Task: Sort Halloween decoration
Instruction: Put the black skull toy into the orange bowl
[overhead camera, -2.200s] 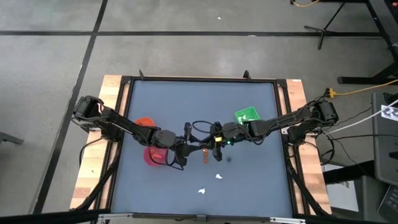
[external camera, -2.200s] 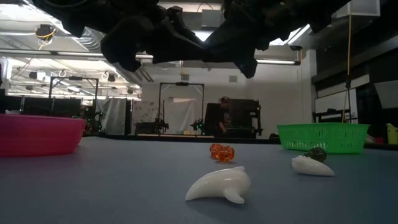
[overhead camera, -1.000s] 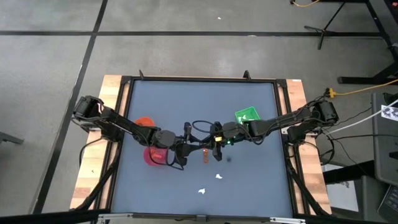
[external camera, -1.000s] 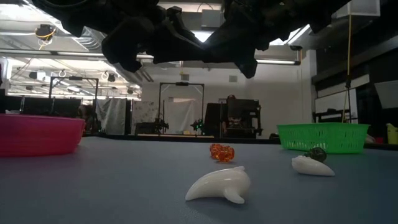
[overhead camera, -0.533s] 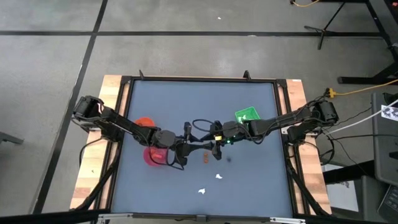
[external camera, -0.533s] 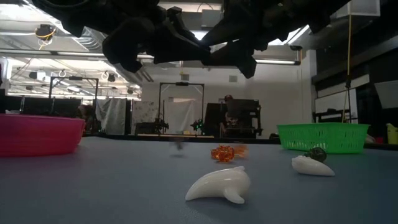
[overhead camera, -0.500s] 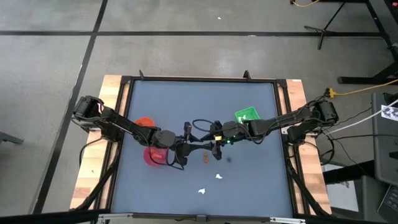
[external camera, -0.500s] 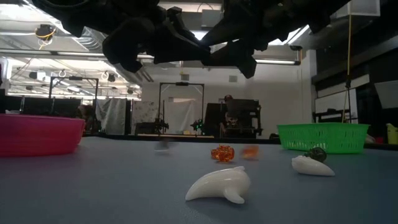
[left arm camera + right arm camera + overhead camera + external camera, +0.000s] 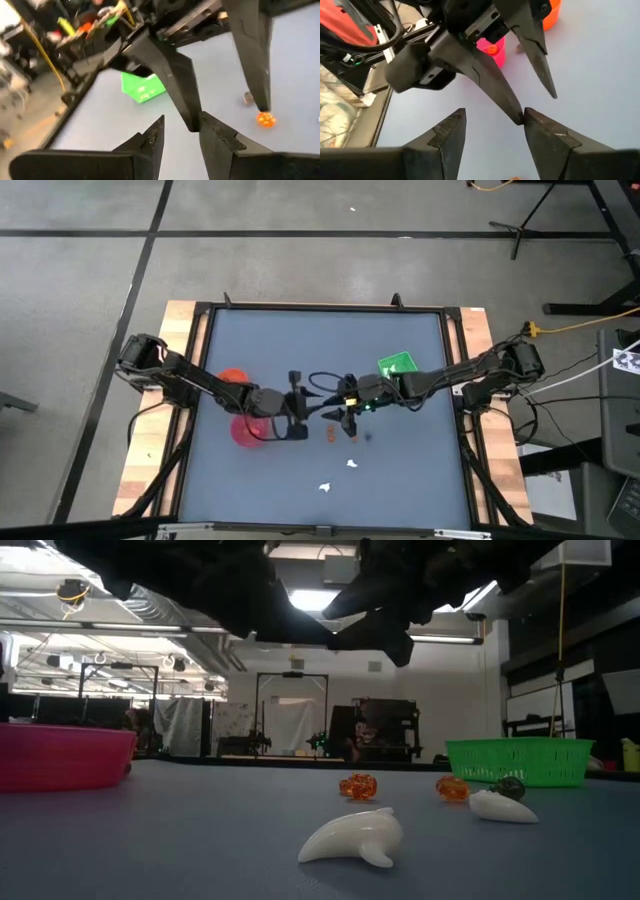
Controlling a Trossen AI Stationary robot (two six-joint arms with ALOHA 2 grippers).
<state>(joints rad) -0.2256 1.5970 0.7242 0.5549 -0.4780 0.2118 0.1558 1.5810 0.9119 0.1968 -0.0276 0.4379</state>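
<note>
Spreading matte blue-grey under both arms, tabletop framed in pale wood, with a workshop of racks and strip lights showing behind it.

Hovering above mid-table, left pincer: tapering dark fingers standing a narrow gap apart, gripping nothing. Facing it tip to tip, right pincer: wedge-shaped fingers standing clearly wider apart, likewise gripping nothing. Nearly meeting in the air over the scattered Halloween decoration.

Lying on the table just below the right pincer, glossy knobbly orange piece. Resting near it, out toward the right arm's side, second orange piece, rounder and smoother. Sitting just beside that one, dark roundish piece, lying clear of a smooth white piece shaped like a pointed drop. Lying farther from both pincers, toward the table's front edge, larger white piece, curved like a claw and shiny.

Standing behind the left pincer, under the left arm, round pink bowl with a smooth plastic wall. Sitting just beyond it, beside the same arm, round orange bowl. Resting beside the right arm, behind the right pincer, square green tray with a ribbed, slatted wall.
</note>
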